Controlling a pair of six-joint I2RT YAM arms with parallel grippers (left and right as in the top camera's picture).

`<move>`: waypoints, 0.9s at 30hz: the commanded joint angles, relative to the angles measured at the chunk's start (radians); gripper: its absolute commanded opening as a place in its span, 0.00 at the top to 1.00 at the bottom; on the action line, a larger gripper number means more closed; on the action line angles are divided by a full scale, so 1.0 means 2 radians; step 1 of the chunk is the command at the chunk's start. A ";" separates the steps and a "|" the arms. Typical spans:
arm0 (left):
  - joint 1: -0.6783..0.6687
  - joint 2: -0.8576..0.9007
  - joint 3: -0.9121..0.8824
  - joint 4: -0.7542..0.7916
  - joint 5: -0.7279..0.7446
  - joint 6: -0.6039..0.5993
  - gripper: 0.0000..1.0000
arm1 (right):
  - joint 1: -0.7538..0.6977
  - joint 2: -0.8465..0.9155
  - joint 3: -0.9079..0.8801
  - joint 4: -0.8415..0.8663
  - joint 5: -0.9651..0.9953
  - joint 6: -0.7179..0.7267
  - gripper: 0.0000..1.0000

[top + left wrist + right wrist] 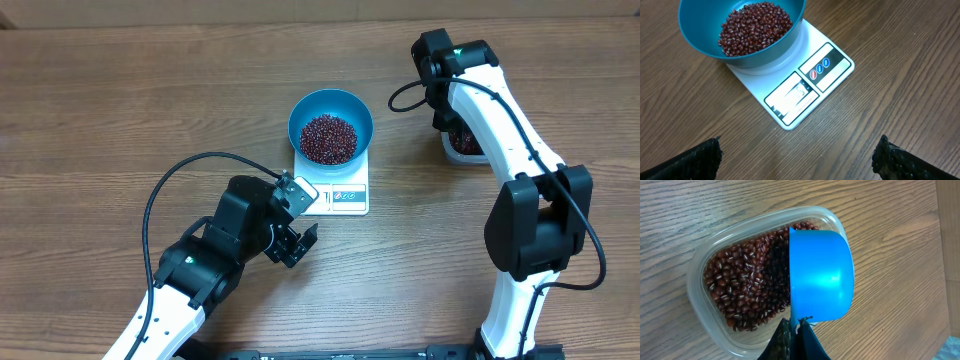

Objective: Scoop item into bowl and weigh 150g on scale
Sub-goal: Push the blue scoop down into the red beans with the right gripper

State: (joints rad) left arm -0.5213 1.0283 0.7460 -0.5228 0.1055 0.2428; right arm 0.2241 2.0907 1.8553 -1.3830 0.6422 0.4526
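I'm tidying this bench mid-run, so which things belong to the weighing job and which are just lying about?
In the job: round blue bowl, dark red-brown beans, flat white digital scale, clear plastic tub, small blue plastic scoop.
Just there: brown wooden table, black cable by left arm.

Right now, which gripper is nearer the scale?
Left. The left gripper hovers open just off the display edge of the scale; the right gripper is farther off, over the tub of beans, shut on the blue scoop.
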 commanded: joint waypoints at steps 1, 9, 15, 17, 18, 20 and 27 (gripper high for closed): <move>0.003 0.003 -0.002 0.002 0.009 0.002 0.00 | 0.000 -0.001 -0.002 0.000 0.003 0.005 0.96; 0.003 0.003 -0.002 0.001 0.009 0.002 0.00 | 0.000 -0.001 -0.007 0.002 0.003 0.006 0.96; 0.003 0.003 -0.002 0.001 0.009 0.002 0.00 | 0.000 -0.001 -0.036 0.012 0.003 0.006 0.96; 0.003 0.003 -0.002 0.001 0.009 0.002 0.00 | 0.000 -0.001 -0.037 0.012 0.003 0.006 0.96; 0.003 0.003 -0.002 0.002 0.009 0.002 0.00 | 0.000 -0.001 -0.037 0.012 0.003 0.006 0.96; 0.003 0.003 -0.002 0.002 0.009 0.002 0.00 | 0.000 -0.001 -0.037 0.013 0.001 0.006 0.96; 0.003 0.003 -0.002 0.002 0.009 0.002 0.00 | 0.000 -0.001 -0.037 0.031 -0.061 -0.013 0.96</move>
State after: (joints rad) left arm -0.5213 1.0283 0.7460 -0.5232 0.1055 0.2428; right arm 0.2291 2.0907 1.7927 -1.3346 0.5949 0.4458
